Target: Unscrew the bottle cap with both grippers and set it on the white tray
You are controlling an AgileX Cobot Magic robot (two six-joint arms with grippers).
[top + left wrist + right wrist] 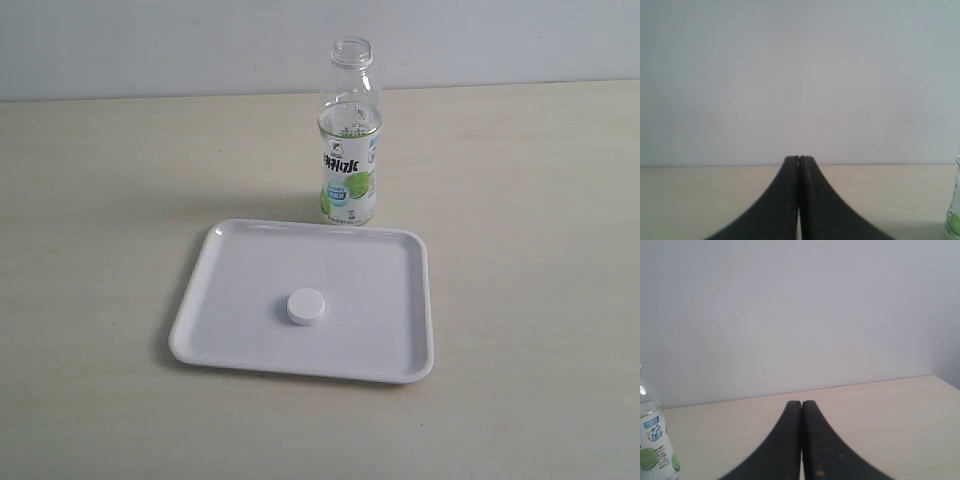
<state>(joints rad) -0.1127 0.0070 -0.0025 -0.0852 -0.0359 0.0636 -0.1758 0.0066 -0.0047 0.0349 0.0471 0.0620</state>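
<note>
**Desk:** Report surfaces and shapes first.

**Operator:** I see a pale, matt, faintly grained table (100,200) running back to a plain light wall (150,40). On the table lies a glossy white plastic tray (385,290), rectangular with rounded corners and a low raised rim. Just behind its far edge a small clear plastic bottle (349,150) stands upright. It narrows towards the neck and its threaded mouth is open. A white-and-green label (347,185) with dark characters wraps its body.

**Desk:** Containers and contents?

**Operator:** The tray holds one item, the cap (306,307). It is a small round white plastic disc with a ribbed side, lying flat near the tray's middle, well clear of the rim and apart from the bottle. I cannot tell whether the bottle holds any liquid.

**Desk:** Pincers?

**Operator:** The left pincer (799,159) has two smooth, black, curved fingers pressed together with nothing between them. It points over the table towards the wall, and the bottle shows at the edge of its wrist view. The right pincer (801,402) is likewise drawn together on nothing, its black fingers meeting at the tips. The bottle sits off to one side of its camera.
</note>
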